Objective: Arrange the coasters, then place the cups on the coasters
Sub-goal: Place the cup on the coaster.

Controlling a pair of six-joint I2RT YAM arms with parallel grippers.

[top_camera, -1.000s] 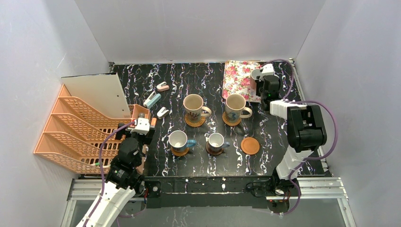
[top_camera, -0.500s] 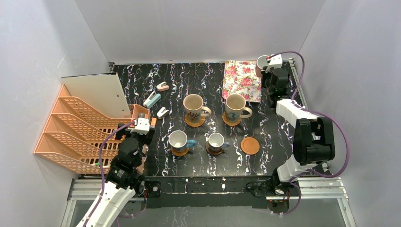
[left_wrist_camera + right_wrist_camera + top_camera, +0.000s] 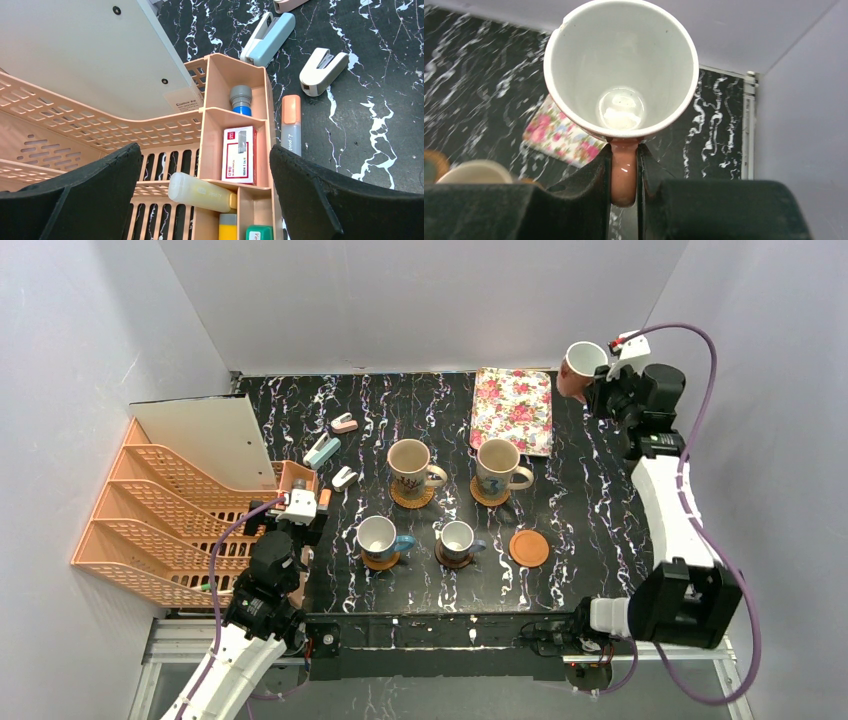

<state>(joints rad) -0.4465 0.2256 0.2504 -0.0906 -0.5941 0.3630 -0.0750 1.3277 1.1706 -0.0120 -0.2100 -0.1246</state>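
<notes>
My right gripper (image 3: 624, 172) is shut on the reddish handle (image 3: 623, 175) of a small white-lined cup (image 3: 581, 365), which hangs in the air at the far right, beyond the floral tray. Two large beige cups (image 3: 409, 465) (image 3: 497, 466) stand on coasters in the back row. In the front row, two small cups (image 3: 378, 537) (image 3: 457, 538) sit on coasters too. One smooth orange-brown coaster (image 3: 528, 548) lies bare to the right of them. My left gripper (image 3: 206, 190) is open above the peach desk organiser at the left, with nothing between its fingers.
A pink floral tray (image 3: 513, 408) lies at the back right. The peach organiser (image 3: 165, 515) with pens and a staple box (image 3: 239, 154) fills the left side. Three staplers (image 3: 322, 451) (image 3: 345, 477) lie near it. A grey wall stands close behind the right gripper.
My right arm has lifted the cup off the tray area and swung it up and to the right, stretching out toward the far right corner. The left arm has not moved.
</notes>
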